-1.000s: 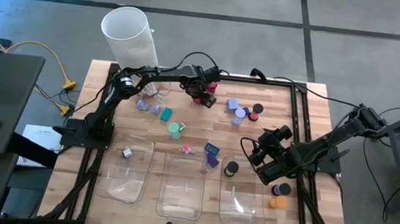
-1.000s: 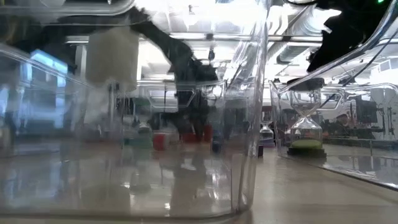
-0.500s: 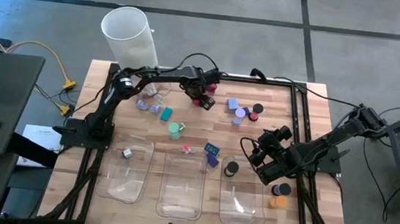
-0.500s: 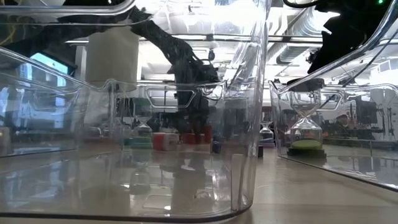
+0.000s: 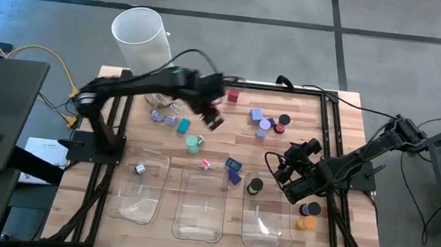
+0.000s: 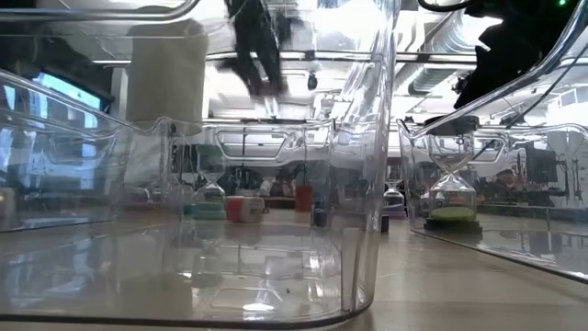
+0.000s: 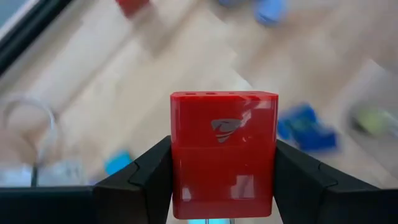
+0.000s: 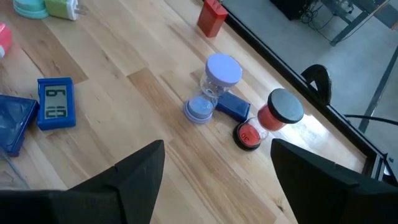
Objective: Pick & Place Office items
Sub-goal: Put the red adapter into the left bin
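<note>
My left gripper (image 7: 224, 163) is shut on a red box (image 7: 224, 134) with a pale logo on its face and hangs high over the far middle of the table (image 5: 213, 120). A second red piece (image 5: 232, 96) stands near the far edge. Purple (image 8: 217, 74) and red-and-black (image 8: 277, 112) hourglass pieces stand by a blue block (image 8: 233, 107). A blue clock piece (image 5: 233, 164) and a teal-green piece (image 5: 193, 143) lie mid-table. My right gripper (image 8: 216, 149) is open and waits above the table's right side (image 5: 275, 168). My left gripper holds the red box pinched between its two fingers, one finger (image 7: 149, 171) on each narrow side face (image 7: 179, 174). The box stands upright between them, its top end poking out past the fingertips. It is lifted clear of the table.
Three clear trays line the near edge: left (image 5: 141, 189), middle (image 5: 200, 207) and right (image 5: 266, 217). A tall white cylinder (image 5: 141, 39) stands at the far left corner. A black-and-green hourglass (image 5: 254, 186) and black and orange caps (image 5: 307, 215) sit under my right arm.
My left gripper has risen from the far edge with the red box and swung a little toward the table's near side. The box is now lifted clear; the other red piece has stayed by the far edge. My right arm has kept still.
</note>
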You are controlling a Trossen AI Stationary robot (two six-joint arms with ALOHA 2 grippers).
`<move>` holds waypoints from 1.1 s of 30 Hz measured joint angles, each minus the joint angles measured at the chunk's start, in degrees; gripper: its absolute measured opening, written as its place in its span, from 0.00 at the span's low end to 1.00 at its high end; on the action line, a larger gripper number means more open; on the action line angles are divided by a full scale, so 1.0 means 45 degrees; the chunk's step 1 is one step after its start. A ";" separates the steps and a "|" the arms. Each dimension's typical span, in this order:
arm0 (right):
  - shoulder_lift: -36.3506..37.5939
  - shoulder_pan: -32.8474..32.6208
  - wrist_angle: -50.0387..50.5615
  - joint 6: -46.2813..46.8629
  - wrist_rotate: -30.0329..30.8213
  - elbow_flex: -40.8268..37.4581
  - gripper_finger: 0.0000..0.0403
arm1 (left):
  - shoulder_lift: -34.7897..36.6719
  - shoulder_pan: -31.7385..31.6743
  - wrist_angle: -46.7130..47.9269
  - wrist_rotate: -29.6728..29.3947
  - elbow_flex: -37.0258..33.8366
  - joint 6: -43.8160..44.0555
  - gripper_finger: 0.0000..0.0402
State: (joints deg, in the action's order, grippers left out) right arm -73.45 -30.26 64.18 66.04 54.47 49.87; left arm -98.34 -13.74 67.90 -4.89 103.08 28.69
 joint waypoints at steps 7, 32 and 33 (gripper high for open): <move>0.0000 0.0175 -0.0399 -0.0394 0.0531 0.0000 0.70 | 0.2583 0.4015 0.2109 -0.2168 -0.0012 0.3409 0.51; 0.0000 0.1802 -0.8066 -0.7975 -0.1665 0.0000 0.70 | 0.3215 1.3656 0.4896 -0.2564 -0.3628 1.6064 0.51; 0.0000 0.1853 -0.8303 -0.8086 -0.1931 0.0000 0.70 | 0.3297 1.3664 0.4889 -0.2329 -0.3978 1.6263 0.51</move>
State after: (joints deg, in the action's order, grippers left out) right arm -73.45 -21.92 26.82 29.66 45.78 49.87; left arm -83.50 47.74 89.90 -15.37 85.18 101.87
